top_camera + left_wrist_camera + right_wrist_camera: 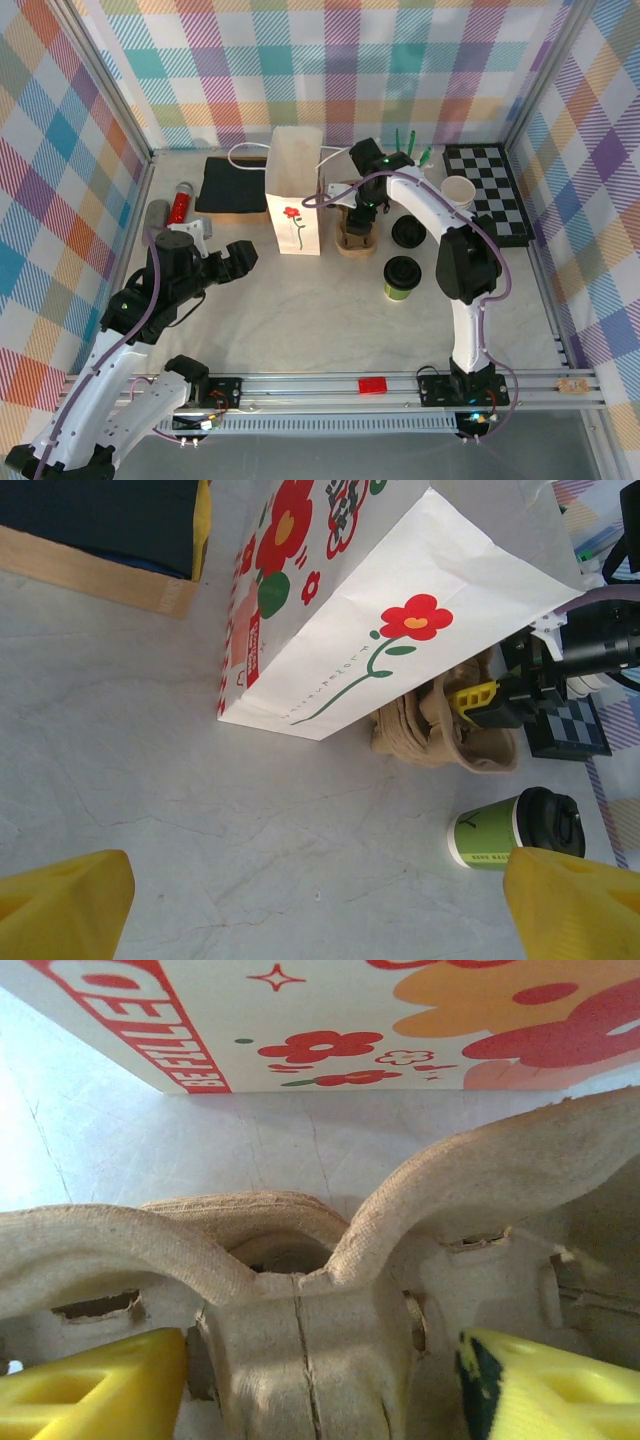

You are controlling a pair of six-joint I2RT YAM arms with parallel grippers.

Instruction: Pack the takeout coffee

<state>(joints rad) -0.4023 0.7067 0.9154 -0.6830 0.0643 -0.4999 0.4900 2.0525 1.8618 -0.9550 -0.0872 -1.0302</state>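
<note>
We saw the takeout coffee (402, 277) standing upright on the desk (320, 320) with its black lid on. It stood to the right of the white paper bag (295, 200), apart from it, and nearer the arm bases than the pulp cup carrier (355, 242). Neither tool touched it.

The bag stood upright near the middle of the desk, a red flower printed on its near face. The carrier sat just beside the bag's right lower edge.

The right tool (360, 218) hung over the carrier. In the right wrist view its 2 yellow fingers (90, 1385) stood partly apart on either side of the carrier's central ridge. A gap showed beside the right-hand finger, so we judged that the tool was not clamping anything. We could not tell whether the other finger touched the pulp.

The left tool (240, 262) hovered over bare desk left of the bag, near its front. Its jaws were spread wide and held nothing. From its wrist view the bag, the carrier and the coffee all lay ahead.

A loose black lid (408, 232) lay just behind the coffee. A lidless cup (458, 190) with a white inside stood farther back, next to a checkerboard (490, 190). A dark pad on a wooden board (232, 185) lay behind the bag to its left, and 1 red cylinder (181, 203) lay near the left wall.
</note>
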